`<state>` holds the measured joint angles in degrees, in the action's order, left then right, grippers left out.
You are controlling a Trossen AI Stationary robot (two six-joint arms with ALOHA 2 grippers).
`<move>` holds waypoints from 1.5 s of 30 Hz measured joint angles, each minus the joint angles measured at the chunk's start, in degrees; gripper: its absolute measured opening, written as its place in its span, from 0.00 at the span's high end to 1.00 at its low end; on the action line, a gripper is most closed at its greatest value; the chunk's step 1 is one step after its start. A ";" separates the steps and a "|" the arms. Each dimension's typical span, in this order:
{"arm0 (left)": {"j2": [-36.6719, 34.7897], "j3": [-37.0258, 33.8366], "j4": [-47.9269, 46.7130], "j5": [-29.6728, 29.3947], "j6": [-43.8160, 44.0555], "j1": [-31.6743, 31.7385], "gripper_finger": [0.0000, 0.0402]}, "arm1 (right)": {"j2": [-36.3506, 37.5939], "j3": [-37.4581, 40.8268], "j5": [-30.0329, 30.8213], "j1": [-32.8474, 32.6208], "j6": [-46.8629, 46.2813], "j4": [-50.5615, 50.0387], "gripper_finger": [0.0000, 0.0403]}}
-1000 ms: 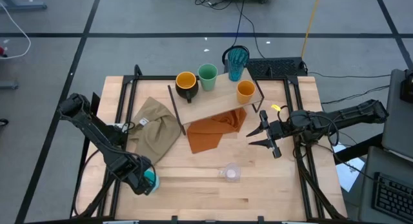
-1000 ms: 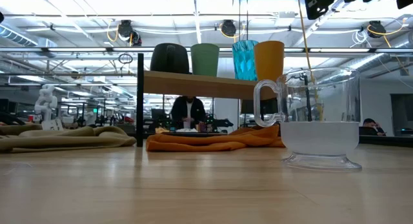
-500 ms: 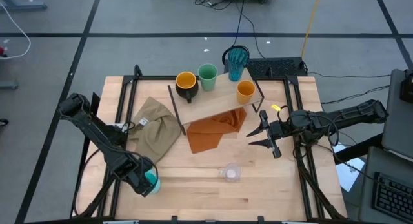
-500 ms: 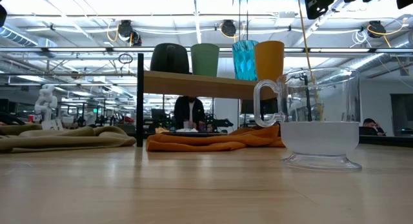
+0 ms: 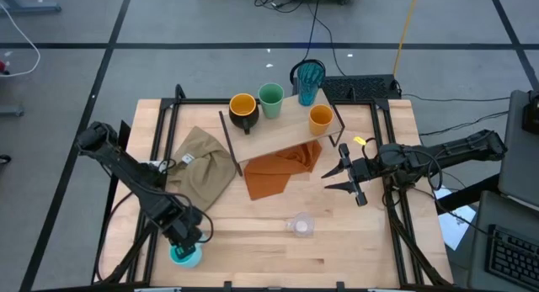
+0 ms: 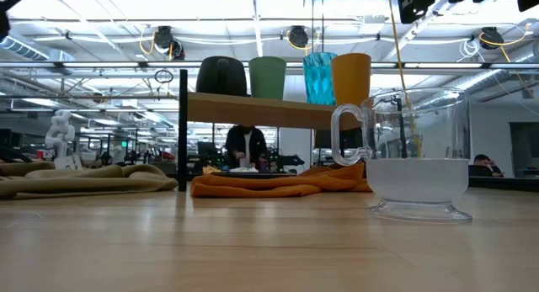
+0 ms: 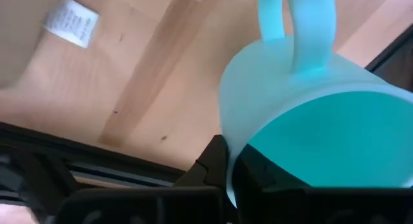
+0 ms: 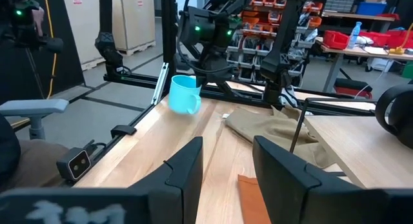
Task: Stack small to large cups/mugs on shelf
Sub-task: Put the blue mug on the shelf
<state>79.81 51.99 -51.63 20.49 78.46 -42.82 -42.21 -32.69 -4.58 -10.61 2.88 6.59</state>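
Observation:
On the shelf [image 5: 282,134] stand a black mug with a yellow inside [image 5: 242,108], a green cup [image 5: 270,98], a teal ribbed tumbler [image 5: 309,80] and an orange cup [image 5: 320,118]. A small clear glass [image 5: 299,225] stands on the table in front of the shelf. Near the front left corner, my left gripper [image 5: 184,241] is shut on the bright blue mug [image 5: 185,256]. My right gripper [image 5: 334,178] hangs open to the right of the shelf, with nothing between its fingers. My left gripper has the blue mug's rim [image 7: 227,146] on the side away from the handle [image 7: 298,30]. One finger is inside the mug and one outside. The fingers come from above. The mug stays about upright [image 8: 184,93]; whether it is off the table, I cannot tell.
A tan cloth [image 5: 202,170] lies left of the shelf. An orange cloth [image 5: 282,170] lies under the shelf and in front of it. Black frame rails [image 5: 396,208] run along the table's sides. A person [image 6: 247,145] shows far behind the table.
My left gripper's wrist has swung round over the blue mug. The mug showed beside the gripper before; now it shows on the gripper's near side, closer to the table's near edge.

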 joint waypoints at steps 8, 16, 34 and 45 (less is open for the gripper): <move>0.00 10.21 -18.09 -3.51 -7.68 2.74 0.99 | -0.44 0.00 0.03 0.00 -0.82 1.25 0.68; -0.04 26.49 -35.90 -13.21 -13.07 5.21 0.99 | -7.62 0.00 0.46 2.05 -2.19 9.33 0.61; 0.02 29.26 -38.39 -15.30 -34.60 17.95 0.99 | -33.50 -5.91 -0.04 3.48 -2.24 34.81 0.27; 1.62 33.82 -38.49 -15.02 -47.41 25.67 0.99 | -35.22 -7.21 -0.15 3.48 -0.64 34.77 0.28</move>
<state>81.43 85.81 -90.13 5.48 31.05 -17.15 -77.43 -39.90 -4.73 -7.14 2.24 41.36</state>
